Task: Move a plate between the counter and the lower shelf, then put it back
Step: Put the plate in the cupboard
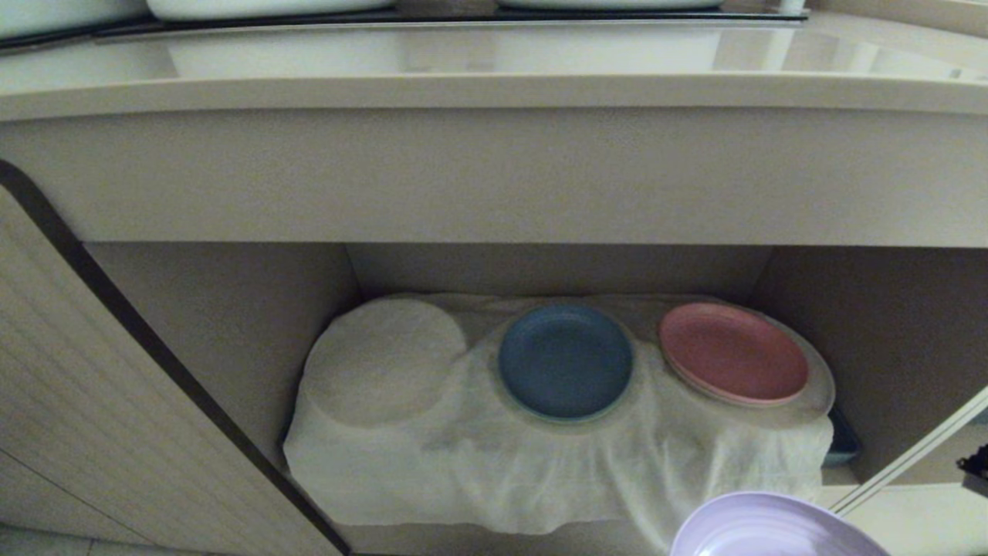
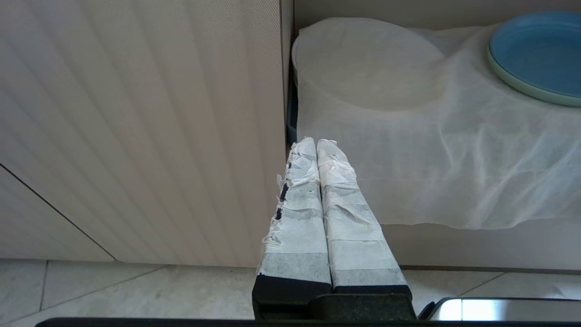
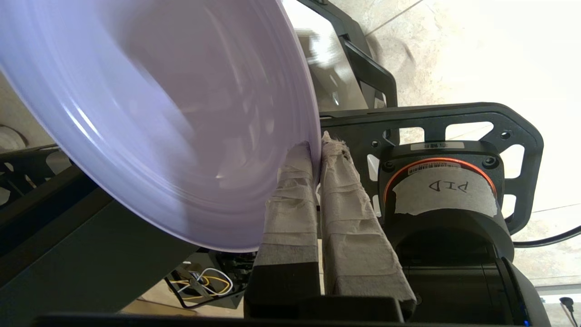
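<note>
The right gripper (image 3: 316, 150) pinches the rim of the round lavender plastic plate (image 3: 150, 113), holding it in front of the cloth-lined lower shelf (image 1: 540, 479), where a blue plate (image 1: 566, 359) and a pink plate (image 1: 733, 351) rest. The left gripper (image 2: 316, 146), fingers pressed together and empty, hangs before that shelf's left edge.

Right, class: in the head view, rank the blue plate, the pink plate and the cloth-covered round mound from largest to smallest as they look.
1. Pink plate and cloth-covered mound: about equally wide, too close to rank.
2. Blue plate: slightly narrower than either.
All three sit at a similar depth on the lower shelf, so nearness hardly skews this.
</note>
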You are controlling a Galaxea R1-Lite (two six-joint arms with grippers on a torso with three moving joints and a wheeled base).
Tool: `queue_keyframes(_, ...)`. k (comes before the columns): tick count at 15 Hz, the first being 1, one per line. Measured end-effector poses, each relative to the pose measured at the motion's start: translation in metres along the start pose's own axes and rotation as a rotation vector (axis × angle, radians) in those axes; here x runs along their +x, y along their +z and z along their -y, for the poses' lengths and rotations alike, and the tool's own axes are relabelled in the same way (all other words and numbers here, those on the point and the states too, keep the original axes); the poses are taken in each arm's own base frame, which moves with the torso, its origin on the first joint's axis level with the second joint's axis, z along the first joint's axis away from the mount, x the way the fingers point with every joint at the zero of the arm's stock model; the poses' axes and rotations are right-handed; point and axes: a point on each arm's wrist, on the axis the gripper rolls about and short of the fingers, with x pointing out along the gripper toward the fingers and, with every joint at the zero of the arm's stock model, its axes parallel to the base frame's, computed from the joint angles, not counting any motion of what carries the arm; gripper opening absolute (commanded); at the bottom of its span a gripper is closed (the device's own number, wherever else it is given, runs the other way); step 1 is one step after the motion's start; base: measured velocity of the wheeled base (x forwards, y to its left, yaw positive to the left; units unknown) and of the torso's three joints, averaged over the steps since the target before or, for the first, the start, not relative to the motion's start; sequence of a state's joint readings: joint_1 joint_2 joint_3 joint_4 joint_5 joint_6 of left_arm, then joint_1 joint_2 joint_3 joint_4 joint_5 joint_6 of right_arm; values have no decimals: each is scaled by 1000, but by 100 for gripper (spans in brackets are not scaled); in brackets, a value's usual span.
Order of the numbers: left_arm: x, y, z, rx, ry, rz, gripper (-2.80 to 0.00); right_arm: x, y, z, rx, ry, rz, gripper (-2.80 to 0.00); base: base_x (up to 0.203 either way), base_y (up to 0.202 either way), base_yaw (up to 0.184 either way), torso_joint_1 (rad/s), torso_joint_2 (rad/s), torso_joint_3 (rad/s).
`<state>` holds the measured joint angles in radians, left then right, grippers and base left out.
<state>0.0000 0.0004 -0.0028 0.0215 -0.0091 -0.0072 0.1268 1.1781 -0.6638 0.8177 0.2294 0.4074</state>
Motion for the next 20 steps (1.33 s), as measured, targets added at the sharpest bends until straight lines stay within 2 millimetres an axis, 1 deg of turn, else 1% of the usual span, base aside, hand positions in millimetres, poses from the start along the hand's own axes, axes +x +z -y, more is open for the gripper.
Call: queue_keyframes(20, 0, 0, 0, 0, 0, 1, -280, -2, 2, -1, -4, 6, 14, -280, 0, 0, 0, 0, 0, 0)
